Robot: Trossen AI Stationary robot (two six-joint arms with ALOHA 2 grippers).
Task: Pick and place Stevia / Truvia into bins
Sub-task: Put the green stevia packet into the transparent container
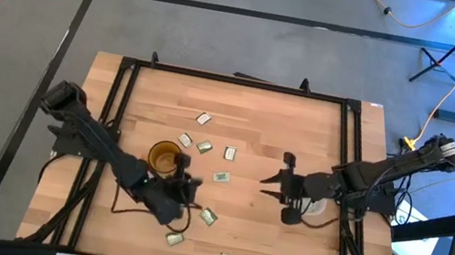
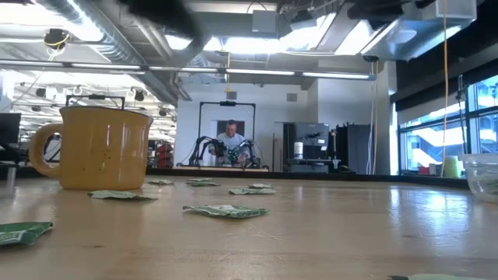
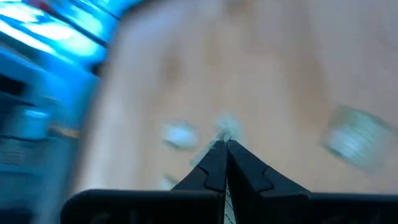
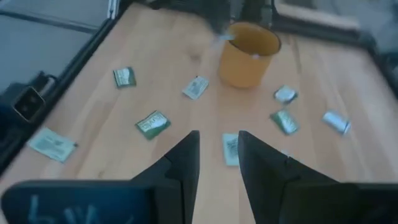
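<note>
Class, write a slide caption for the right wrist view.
Open right gripper faces amber mug amid scattered sachets.

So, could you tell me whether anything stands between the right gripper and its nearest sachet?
Nothing visible does: the sachet lies on bare table just ahead of the open right gripper. The left gripper is beside the mug, off that line.

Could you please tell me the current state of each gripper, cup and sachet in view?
Left gripper: shut, apparently pinching a sachet beside the mug.
Right gripper: open, empty, above the table.
Amber mug: upright, contents not visible.
Clear cup: upright, on the table's right side.
Loose sachets: lying flat, scattered on the table.
</note>
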